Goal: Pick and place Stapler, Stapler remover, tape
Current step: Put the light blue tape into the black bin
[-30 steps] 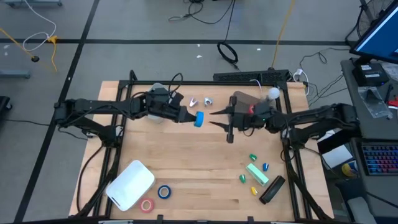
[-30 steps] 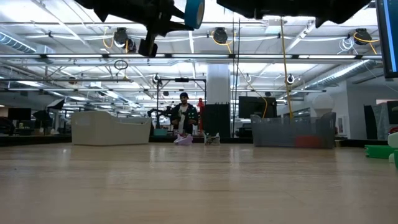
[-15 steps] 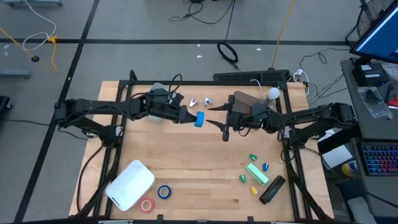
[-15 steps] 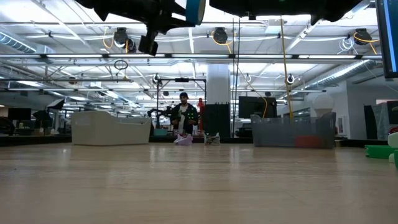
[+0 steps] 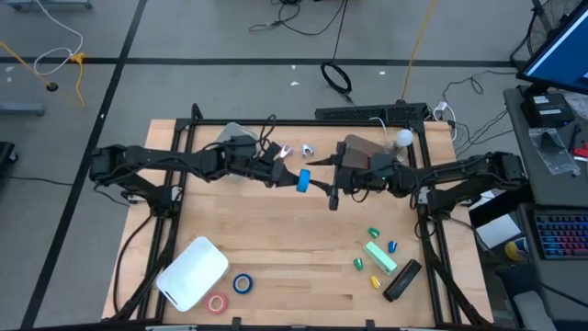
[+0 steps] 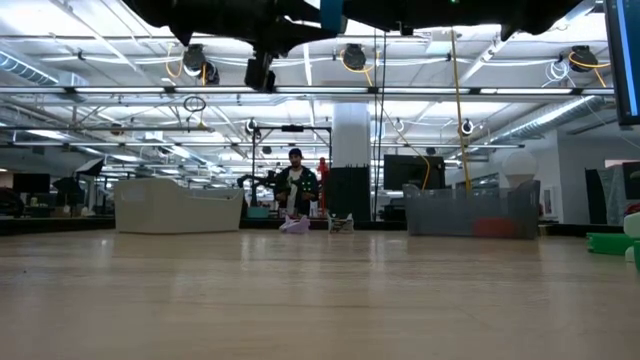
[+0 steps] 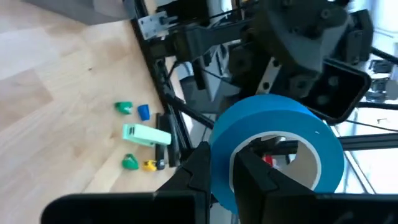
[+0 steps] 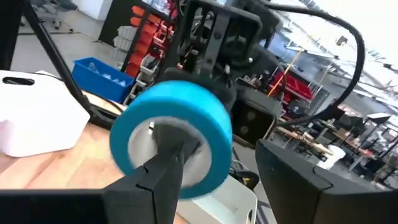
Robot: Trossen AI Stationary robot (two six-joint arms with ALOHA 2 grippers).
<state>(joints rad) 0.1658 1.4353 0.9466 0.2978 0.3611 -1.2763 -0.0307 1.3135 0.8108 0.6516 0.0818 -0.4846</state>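
Note:
My left gripper point(image 5: 294, 177) is shut on a blue tape roll point(image 5: 303, 181) with a pale core, held high above the table's middle. The roll is right of centre in the left wrist view point(image 7: 277, 146) and shows at the low view's top edge point(image 6: 331, 12). My right gripper point(image 5: 319, 176) is open and faces it from the right. In the right wrist view its one finger point(image 8: 163, 177) stands before the roll's core point(image 8: 174, 130) and the other point(image 8: 292, 180) well off to the side. Whether either finger touches the roll, I cannot tell. A second blue roll point(image 5: 243, 283) and a red roll point(image 5: 217, 302) lie flat near the near edge. My left gripper holds the blue roll by its wall point(image 7: 219, 163), one finger point(image 7: 254, 180) inside the pale core and one point(image 7: 198, 177) outside. The fingers come level from the table's left. The roll is lifted clear, standing on edge.
A white bin point(image 5: 193, 273) sits at the near left corner. A green stapler point(image 5: 379, 256), a black piece point(image 5: 401, 279) and small coloured bits lie near right. Two small silver pieces point(image 5: 294, 150) and a brown box point(image 5: 360, 149) are at the far side. A person point(image 6: 296, 185) stands far behind.
My left gripper has carried the blue roll a short way toward the table's right, up to my right gripper. My right gripper first moved slightly left toward the roll, staying open, then held still.

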